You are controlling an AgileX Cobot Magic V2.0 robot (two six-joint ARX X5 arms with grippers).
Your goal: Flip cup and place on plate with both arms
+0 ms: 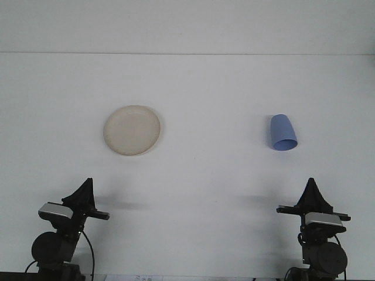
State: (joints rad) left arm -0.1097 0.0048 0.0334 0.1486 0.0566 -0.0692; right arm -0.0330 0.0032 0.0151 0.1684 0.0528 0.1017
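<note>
No writing or brand shows on anything here; a bit of paper sits at the very bottom edge, but it is too small to read.

The table point(193, 187) is white and wide. On it sit 2 things. The plate point(132, 130) is round and cream, and it lies flat on the left side. The cup point(283, 132) is blue and sits on the right side, well apart from the plate. The cup seems to lie on its side, with its wide open end toward the near edge of the table and its small end pointing away, though from this view it is hard to be sure.

The 2 arms wait at the near edge of the table. The left pincer point(88, 182) points up and away, near the left corner. Its tips come together in a sharp point, so it looks pressed together, and it holds nothing. The right pincer point(310, 182) stands near the right corner and looks the same: its tips meet in a point, and it holds nothing too.

Both pincers are well apart from the plate and the cup. Neither one touches a thing on the table. The cup is in line with the right pincer, farther up the table. The plate is a little to the right of the left pincer, farther up the table as well.
</note>
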